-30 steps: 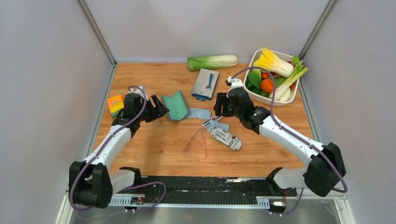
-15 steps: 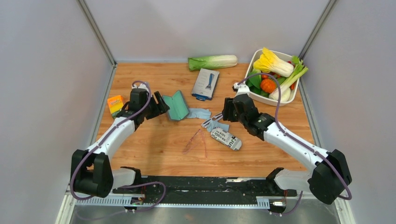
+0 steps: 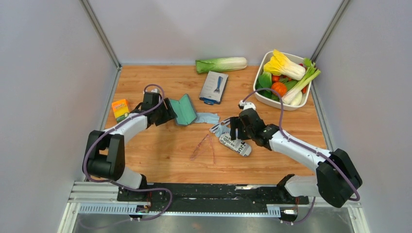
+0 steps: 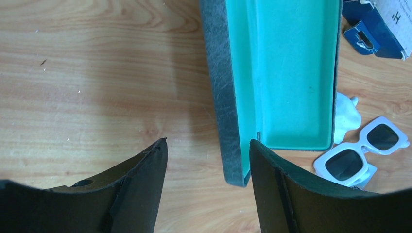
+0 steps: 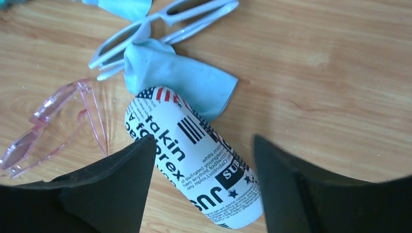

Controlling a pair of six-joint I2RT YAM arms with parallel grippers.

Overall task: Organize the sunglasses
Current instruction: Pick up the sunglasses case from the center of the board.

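Judging by how things lie, almost nothing is organized yet. The small, thin-framed pink sunglasses (image 3: 204,147) with translucent lenses lie loose on the wooden table (image 3: 160,155), near its middle, in no case and touched by neither arm. The oblong grey case (image 3: 183,109) with teal lining lies open and empty at their 11 o'clock. The left gripper (image 3: 165,112) sits at the case's 9 o'clock end, fingers spread wide with only its near corner between them, gripping nothing. At the pink pair's 3 o'clock, the right gripper (image 3: 234,128) hovers with jaws parted astride a white cylindrical case (image 3: 234,144) printed with black lettering; contact is unclear. Chunky white sunglasses (image 5: 165,24) and a crumpled light blue cloth (image 5: 180,77) lie at that case's 12 o'clock. Left to do: lift the pink pair and seat it in a case.
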